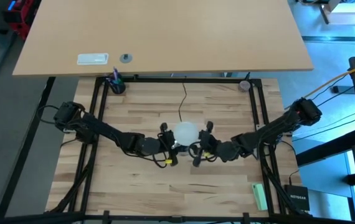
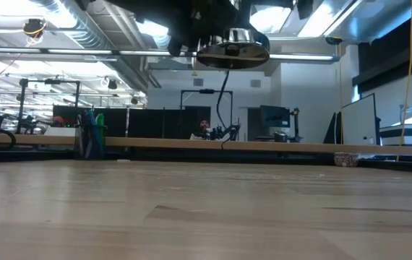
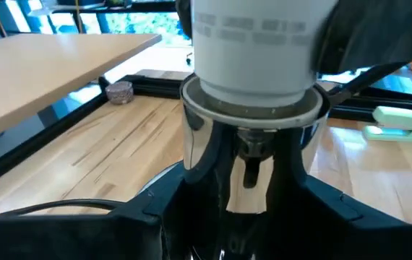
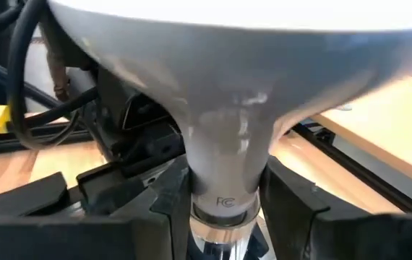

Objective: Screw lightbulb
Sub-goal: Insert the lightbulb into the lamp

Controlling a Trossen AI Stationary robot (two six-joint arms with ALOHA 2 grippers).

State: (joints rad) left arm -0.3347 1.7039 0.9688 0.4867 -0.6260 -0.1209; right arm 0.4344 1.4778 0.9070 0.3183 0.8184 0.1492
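Lightbulb (image 1: 185, 132) sits mid-table, held up off the wood between the two arms, globe facing up toward the overhead camera. Its pale neck (image 4: 224, 173) already sits in the mouth of the shiny metal socket (image 3: 253, 155), so I'd judge this as mid-screw, threads started or about to be. The low view shows the socket disc (image 2: 233, 52) well above the table with its black cord (image 2: 224, 94) hanging down toward the far side. To do it well: keep bulb axis and socket axis in line, twist in short turns with light downward pressure, re-grip rather than over-rotating the wrist, and let the other arm hold dead steady — any tilt risks cross-threading. Watch the cord so it doesn't wind up. Left gripper (image 1: 165, 144) is just left of the bulb, its fingers (image 3: 155, 224) closed against the sides of the socket body — pinching it, from what its wrist camera shows. Right gripper (image 1: 203, 144) is just right of the bulb; its fingers (image 4: 296, 209) bracket the neck on both sides, close in and apparently clamped on it, though actual contact at the pads is hard to confirm.
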